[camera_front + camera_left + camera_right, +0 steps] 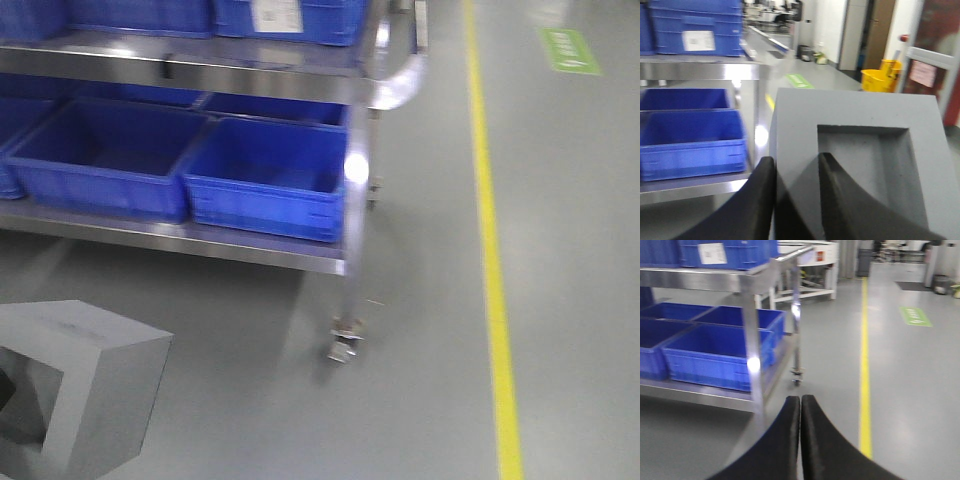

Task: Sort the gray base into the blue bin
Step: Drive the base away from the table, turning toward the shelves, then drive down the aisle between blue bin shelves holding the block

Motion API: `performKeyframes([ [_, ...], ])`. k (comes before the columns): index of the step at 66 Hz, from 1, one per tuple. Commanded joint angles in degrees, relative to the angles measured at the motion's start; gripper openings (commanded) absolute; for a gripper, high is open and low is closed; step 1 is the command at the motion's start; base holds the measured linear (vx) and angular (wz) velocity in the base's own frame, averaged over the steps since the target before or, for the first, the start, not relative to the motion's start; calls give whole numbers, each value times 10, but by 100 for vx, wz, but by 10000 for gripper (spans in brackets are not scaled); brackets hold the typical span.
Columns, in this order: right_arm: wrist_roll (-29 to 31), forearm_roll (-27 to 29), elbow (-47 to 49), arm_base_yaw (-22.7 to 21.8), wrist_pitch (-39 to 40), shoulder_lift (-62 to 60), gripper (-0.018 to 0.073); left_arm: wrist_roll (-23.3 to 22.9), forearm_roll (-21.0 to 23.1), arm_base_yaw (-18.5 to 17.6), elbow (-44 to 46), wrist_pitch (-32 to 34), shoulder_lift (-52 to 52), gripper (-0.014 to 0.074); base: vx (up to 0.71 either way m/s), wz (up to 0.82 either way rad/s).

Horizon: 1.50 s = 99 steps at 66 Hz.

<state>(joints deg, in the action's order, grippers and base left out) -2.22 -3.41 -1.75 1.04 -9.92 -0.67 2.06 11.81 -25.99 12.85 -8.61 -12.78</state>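
The gray base [855, 115] fills the left wrist view, its square recess facing the camera. My left gripper [796, 161] is shut on its left wall, one finger outside and one inside the recess. The base also shows at the lower left of the front view [85, 385], held above the floor. Blue bins sit on the lower shelf of a steel cart: one at the right [265, 175] and one to its left [105, 150]. They also show in the right wrist view [715, 352]. My right gripper [800, 400] is shut and empty, hanging over the grey floor.
The steel cart [355, 190] has a caster [343, 345] and an upper shelf with more blue crates [290, 20]. A yellow floor line [495, 270] runs along the right. A yellow mop bucket [880, 77] stands far back in the left wrist view.
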Motion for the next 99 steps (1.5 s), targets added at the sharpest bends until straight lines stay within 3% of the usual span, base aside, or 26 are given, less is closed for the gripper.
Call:
performKeyframes([
  [1,3,-4,-8,-3,42,-7,-9,-3,4,-5,19,65,-5,-6,29,75],
  [99,3,-4,-8,-3,42,-7,-9,-3,4,-5,19,65,-5,-6,25,77],
])
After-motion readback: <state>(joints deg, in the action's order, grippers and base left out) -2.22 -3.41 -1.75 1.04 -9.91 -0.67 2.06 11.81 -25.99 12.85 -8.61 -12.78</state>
